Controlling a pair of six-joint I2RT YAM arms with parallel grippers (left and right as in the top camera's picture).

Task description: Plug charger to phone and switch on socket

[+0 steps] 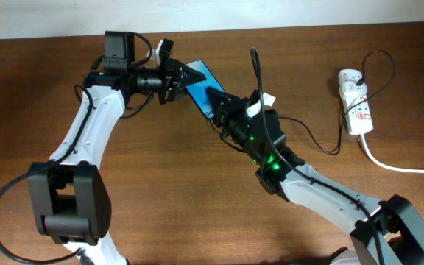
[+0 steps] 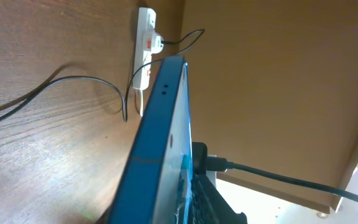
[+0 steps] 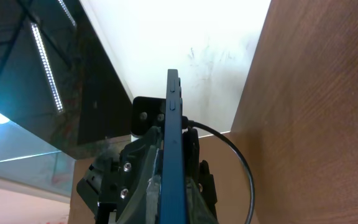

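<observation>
A brown wooden table [image 1: 197,199] is stretching under both arms, with a pale wall [image 1: 285,11] running along its far edge. The phone [image 1: 199,76] is hanging tilted above the wood between the two claws. The left claw [image 1: 183,76] is still closing around its far-left end. The right claw [image 1: 223,109] is clamping the opposite end, its fingers [image 3: 132,180] pressing on either face of the slim blue body in the right wrist view. The socket [image 1: 355,101] is lying well apart, near the table's right side, its thick white cord [image 1: 400,166] trailing out of frame. The charger [image 1: 316,140] is running as a thin black line from the socket across the wood toward the right arm, then passing under it. The right arm's wrist camera is sitting just beside the phone in the left wrist view. Whether the charger is seated in a port is hard to make out. The left claw's own fingers are mostly being cut off at the bottom of that view, and the screen is showing only edge-on in both wrist views.
</observation>
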